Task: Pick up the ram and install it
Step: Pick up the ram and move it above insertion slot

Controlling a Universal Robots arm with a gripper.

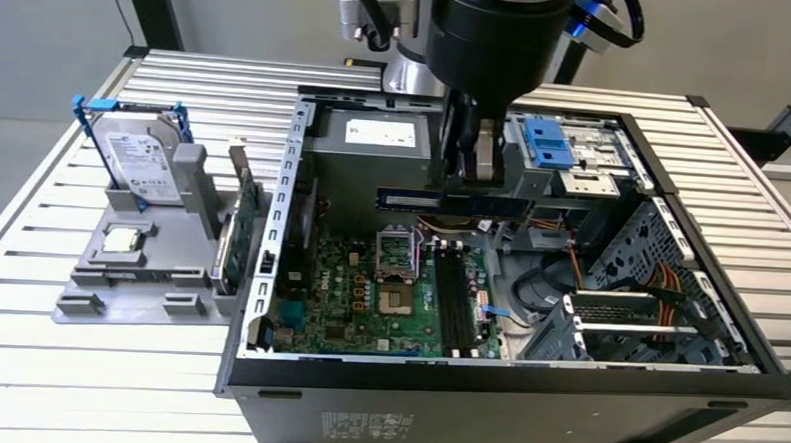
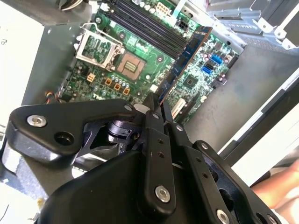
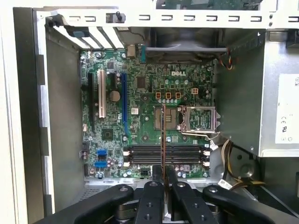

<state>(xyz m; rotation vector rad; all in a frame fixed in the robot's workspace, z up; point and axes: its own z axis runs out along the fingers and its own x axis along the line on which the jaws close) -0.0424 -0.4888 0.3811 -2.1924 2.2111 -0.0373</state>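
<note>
Black tool (image 1: 471, 188) gripping ram (image 1: 411, 198) (level), over motherboard (image 1: 365, 292) inside open case (image 1: 494, 411)

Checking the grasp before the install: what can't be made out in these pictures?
Ram faces: edge-on in the first wrist view, so chips and notch are unseen there.
Ram's middle, exterior view: covered by the gripper shut on it.
Latches on the slots, exterior view: too small to tell open or closed.
Part of the case interior, exterior view: hidden behind the arm.

Tool (image 1: 475, 183) grips ram (image 1: 417, 198), held level above motherboard (image 1: 365, 300) in open case (image 1: 495, 386).
</note>
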